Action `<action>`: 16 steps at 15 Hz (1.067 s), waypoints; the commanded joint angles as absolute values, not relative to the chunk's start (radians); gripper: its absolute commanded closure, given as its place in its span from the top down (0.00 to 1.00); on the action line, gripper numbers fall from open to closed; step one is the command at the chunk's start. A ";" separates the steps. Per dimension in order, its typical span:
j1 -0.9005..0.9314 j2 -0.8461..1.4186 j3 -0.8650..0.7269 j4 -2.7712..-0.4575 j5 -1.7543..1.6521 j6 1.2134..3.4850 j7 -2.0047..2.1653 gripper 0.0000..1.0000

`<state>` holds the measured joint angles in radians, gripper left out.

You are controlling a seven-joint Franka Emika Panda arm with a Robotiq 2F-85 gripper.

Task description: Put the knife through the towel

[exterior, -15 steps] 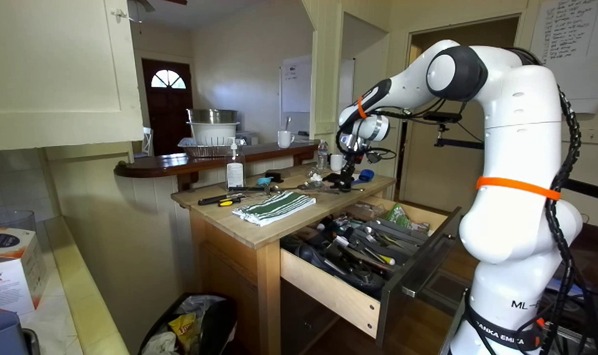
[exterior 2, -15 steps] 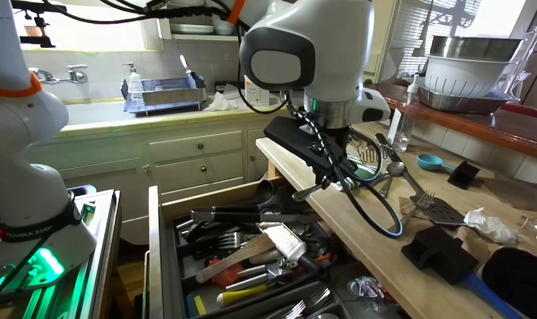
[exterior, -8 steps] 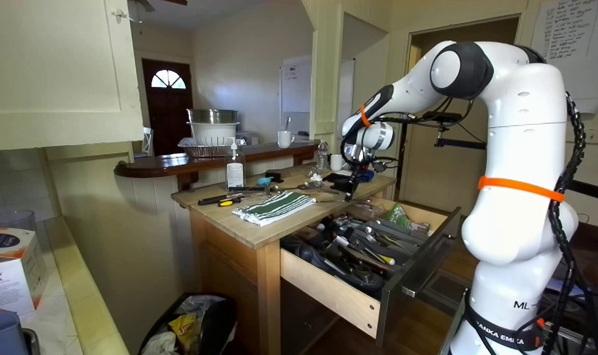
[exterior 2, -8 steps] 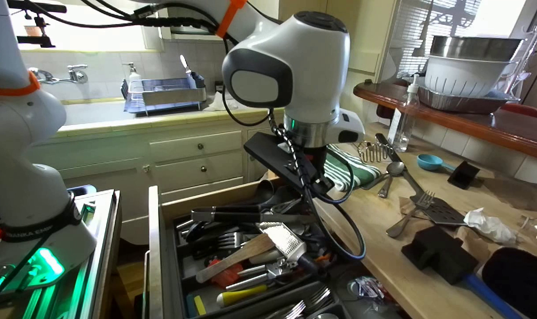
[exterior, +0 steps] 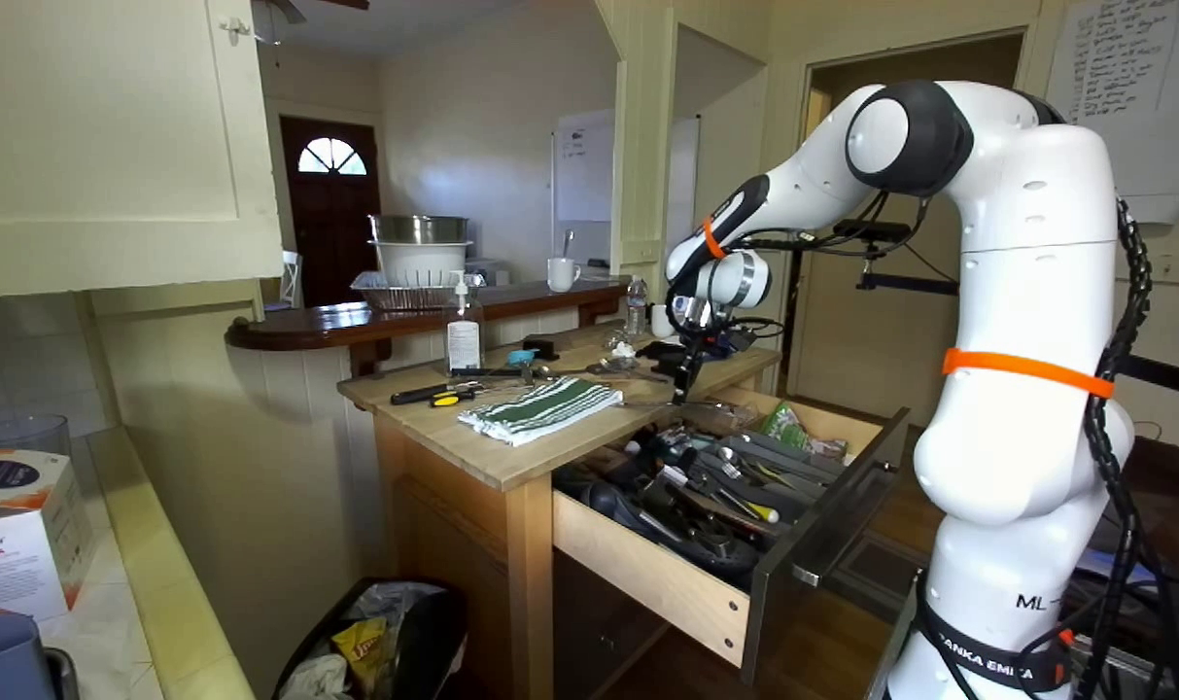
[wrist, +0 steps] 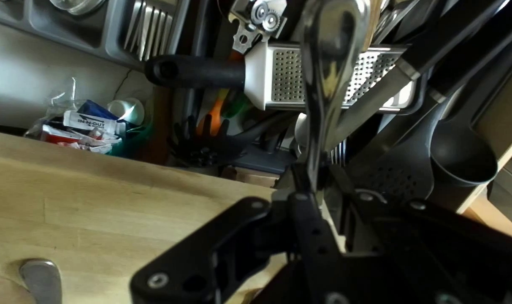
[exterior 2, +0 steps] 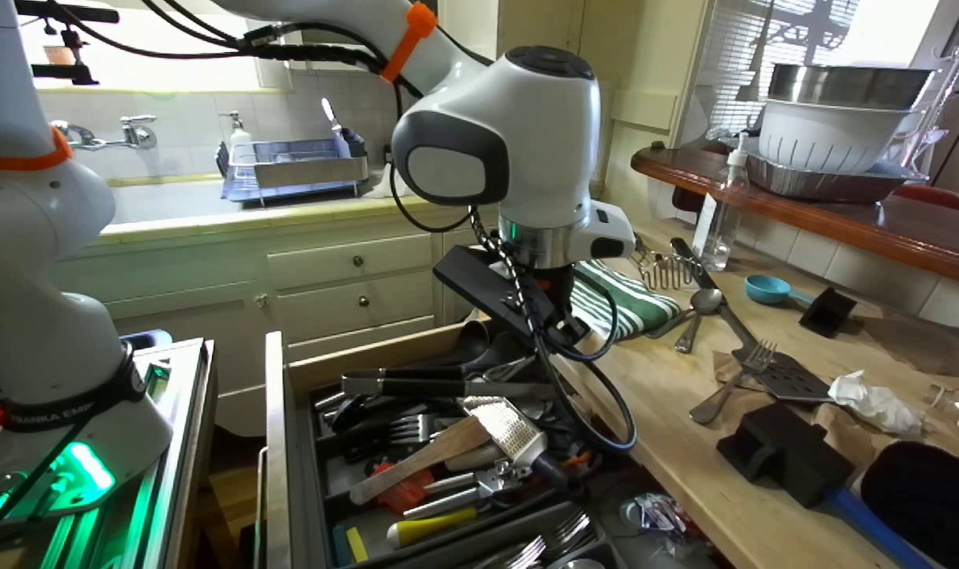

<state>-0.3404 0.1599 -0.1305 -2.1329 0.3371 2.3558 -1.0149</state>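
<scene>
The fingers [wrist: 307, 217] are clamping the presumed knife [wrist: 326, 80], wrist view's upper centre — seemingly the carrying step, next calling for lining up with the towel [exterior: 542, 410].

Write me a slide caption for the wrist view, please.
Shiny metal handle, gripped by the claw, juts over a crowded open drawer, crossing in front of a grater.

The towel [exterior: 542, 410] is striped green and white, the knife [wrist: 327, 80] silver, the end effector [wrist: 318, 175] black, the surface [wrist: 70, 202] pale tan.
</scene>
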 commanded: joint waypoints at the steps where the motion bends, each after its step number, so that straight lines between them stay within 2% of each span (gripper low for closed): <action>1: -0.328 0.131 -0.137 -2.163 0.387 2.365 -1.048 0.04; 16: -0.330 0.083 -0.177 -2.210 0.434 2.336 -1.144 0.04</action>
